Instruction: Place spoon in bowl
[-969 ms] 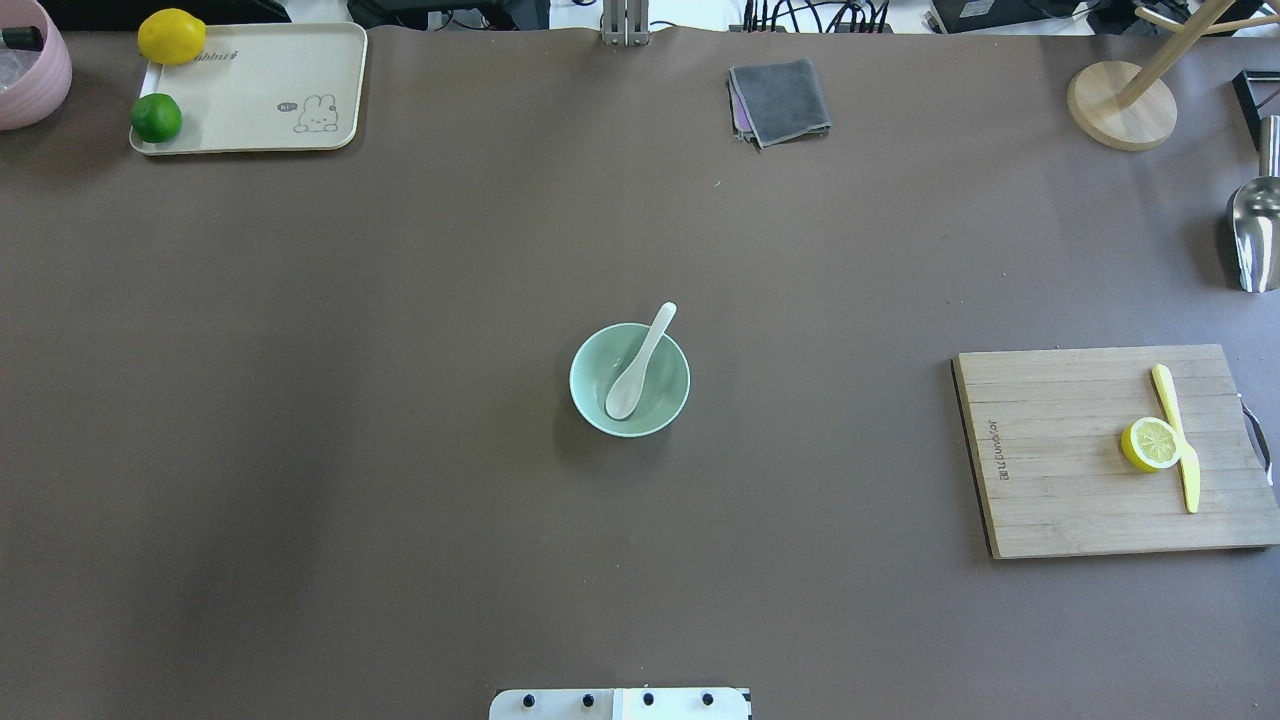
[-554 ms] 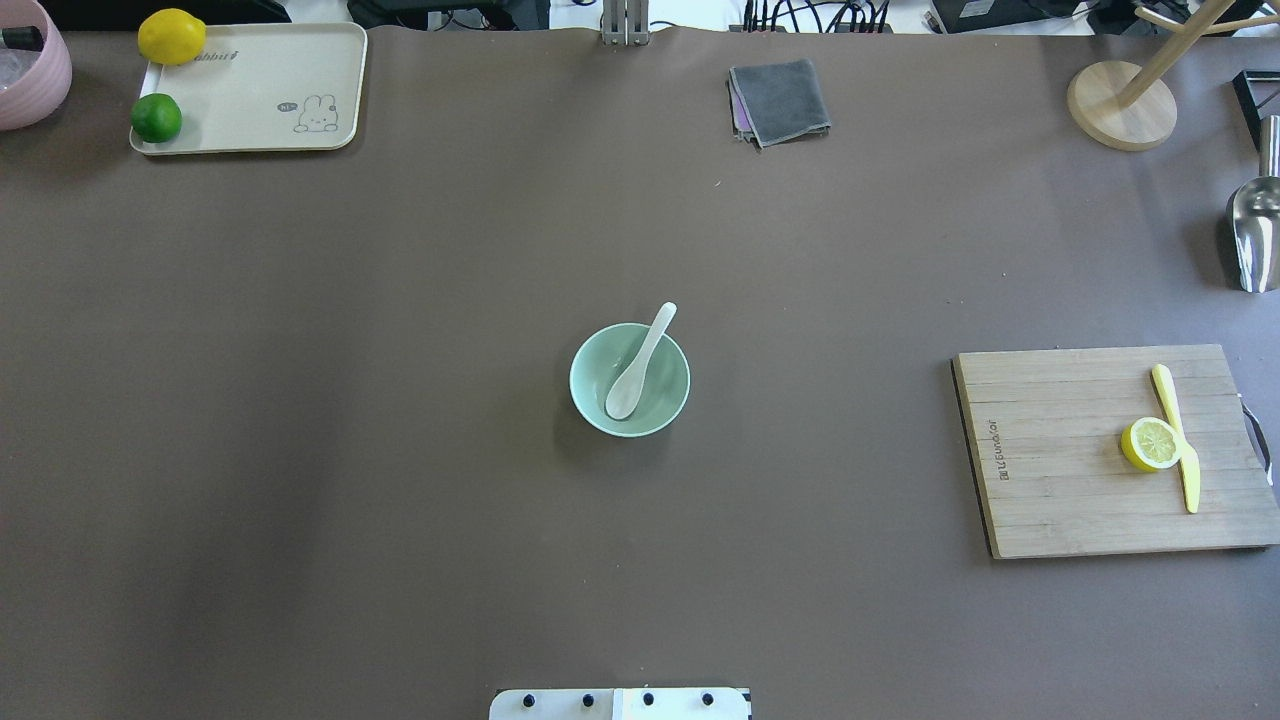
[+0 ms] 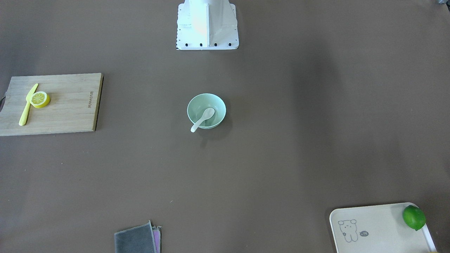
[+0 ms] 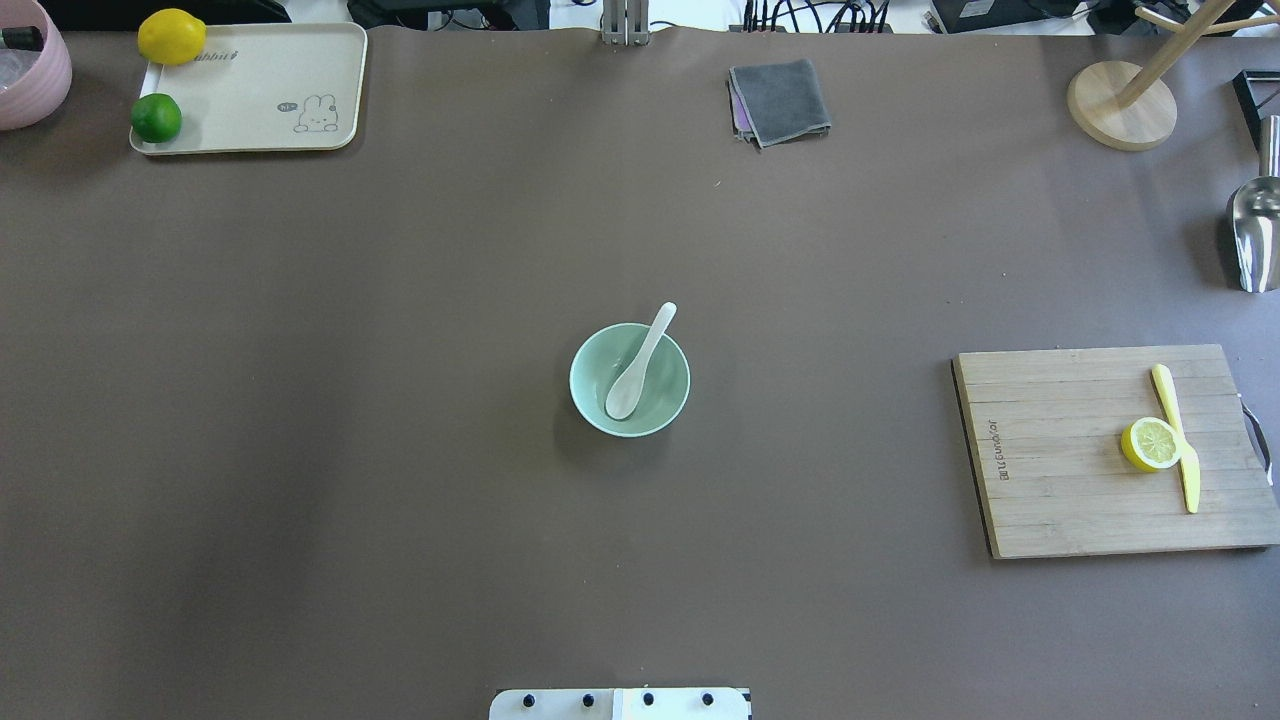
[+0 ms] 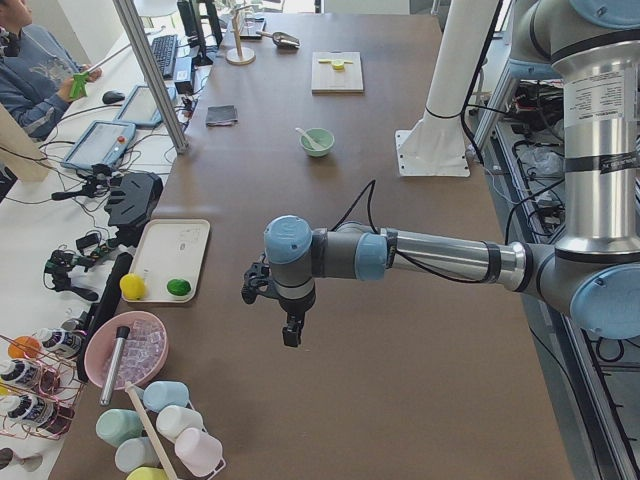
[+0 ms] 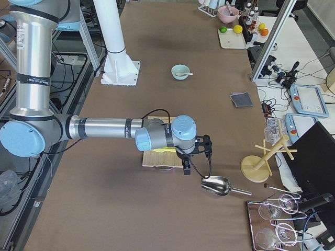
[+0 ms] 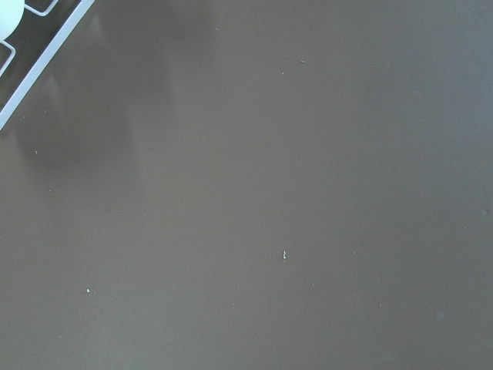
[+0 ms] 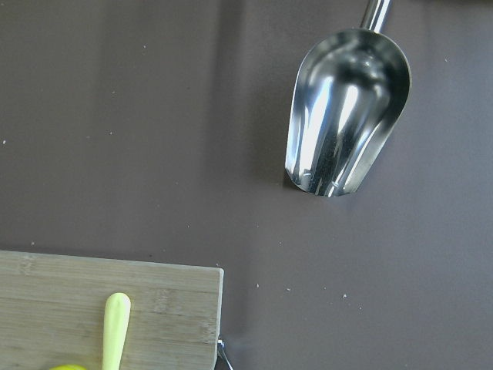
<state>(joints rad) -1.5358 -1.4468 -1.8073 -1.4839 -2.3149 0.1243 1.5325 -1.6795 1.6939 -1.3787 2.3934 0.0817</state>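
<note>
**Item 1 – spoon**. White, glossy. It lies inside the bowl, with the scoop on the bowl's floor toward the near-left side. The handle leans on the far rim and overhangs it. Its long axis runs from near-left to far-right, tip pointing away from the robot's base.

**Item 2 – bowl.** Mint green and upright at the middle of the table, standing apart from everything else.

**Item 3 – left gripper**. It hangs over bare table at the left end, near the tray holding a lime and a lemon. It shows only in the side view, so I cannot tell whether the fingers are parted or closed. Nothing is seen hanging from it.

**Item 4 – right gripper**. It hangs over the right end, above the gap between the cutting board and the metal scoop. Again there is only a side view, so the finger state cannot be told.

**Item 5 – bystanders.** A yellow-green knife and a lemon half sit on the board. A grey cloth lies at the far edge.

**Relation of note.** The spoon lies well apart from both grippers, toward the centre from each, and neither arm is plainly the nearer.

**Judgement.** The placement reads as done. Should the spoon need reseating, the handle tip slants slightly toward the right side, which would favour the right arm – it would close across the handle, not along it.
</note>
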